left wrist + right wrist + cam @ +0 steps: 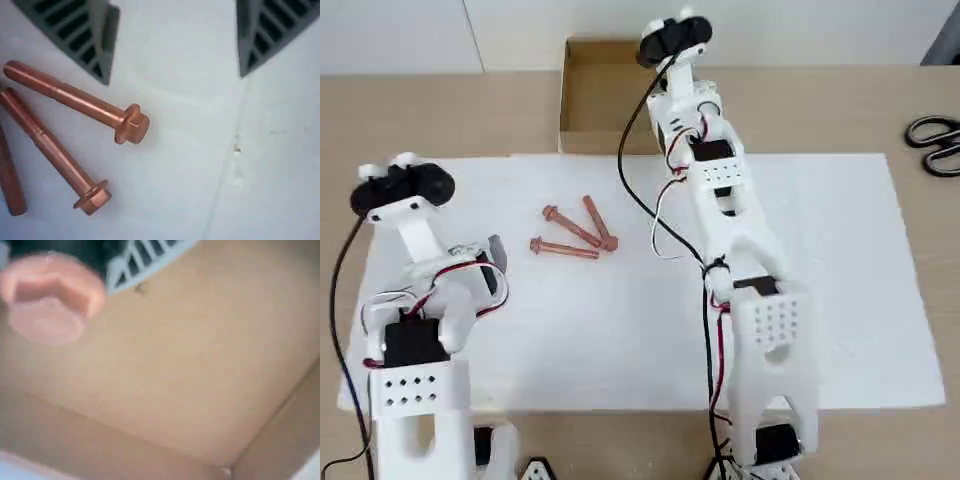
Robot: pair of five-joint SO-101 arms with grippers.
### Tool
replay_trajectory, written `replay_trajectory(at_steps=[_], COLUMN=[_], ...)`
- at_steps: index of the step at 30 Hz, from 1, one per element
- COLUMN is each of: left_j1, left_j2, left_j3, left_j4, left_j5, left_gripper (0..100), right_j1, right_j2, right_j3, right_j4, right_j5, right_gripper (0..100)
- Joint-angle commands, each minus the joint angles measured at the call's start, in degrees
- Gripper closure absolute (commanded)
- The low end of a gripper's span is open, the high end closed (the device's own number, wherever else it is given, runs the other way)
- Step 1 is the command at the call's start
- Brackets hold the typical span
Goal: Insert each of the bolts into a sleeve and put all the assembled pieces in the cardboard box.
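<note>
the cardboard box [582,95] sits open-topped at the far side of the wooden table [420,110]. its front wall lies just beside the far edge of the white sheet [620,330]. the right arm stretches straight up the sheet to the box. there the right claw [70,275] is closed on a held bolt [45,300], a blurred pink-copper piece whose rounded, flanged head hangs above the box's plain brown floor [200,365]. one inner corner seam of the box shows close by, with bare floor all round the piece.

three bolts [578,228] lie fanned on the sheet between the two arms, well short of the box. two tips meet or nearly meet at the right-arm end. bare sheet lies wide around them, and more lies beyond the right arm, towards the scissors [935,140] at the table's edge.

the left claw [172,75] stands open over the sheet, holding nothing. its grey ribbed fingers [95,45] are well apart, with blank paper between them. the bolts lie just off to one side of the gap, the nearest [75,100] passing close by one fingertip. each is smooth copper-coloured metal, a round shank with a slight step partway along and a flanged hex head. the sheet is matte, and a faint crease [227,165] runs through it.
</note>
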Motion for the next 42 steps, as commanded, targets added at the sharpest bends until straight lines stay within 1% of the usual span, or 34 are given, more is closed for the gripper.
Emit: replay_trajectory(at_steps=[1,6,13,24,26,30,32,37,42], left_j1=[-0.3,-0.2,4.9,5.3,5.2,5.0,5.0,5.0,5.0], left_j2=[-0.5,-0.5,-0.6,-0.6,-0.6,-0.6,-0.6,-0.6,-0.6], left_j3=[-2.5,-2.5,-2.5,-2.5,-2.5,-2.4,-2.4,-2.4,-2.4], left_j4=[0.1,0.2,1.8,1.7,1.7,1.7,1.7,1.7,1.7], left_j5=[-0.4,-0.4,-0.4,-0.4,-0.4,-0.4,-0.4,-0.4,-0.4], left_gripper=[84,84,84,84,84,84,84,84,84], right_j1=[-0.5,-0.5,-0.5,-0.5,-0.5,-0.2,-0.2,-0.3,-0.1], right_j2=[2.1,5.2,5.8,7.1,8.5,10.1,10.2,10.0,10.0], right_j3=[-9.1,-11.3,-11.3,-11.2,-11.3,-11.3,-11.3,-11.9,-16.5], right_j4=[-1.5,-1.2,-1.1,-1.4,-1.5,-1.5,-1.3,-1.3,0.5], right_j5=[0.4,0.4,0.4,0.5,0.5,0.6,0.6,0.6,0.6], right_gripper=[99.5,99.5,99.5,98.9,96.5,86.3,83.1,82.6,82.6])
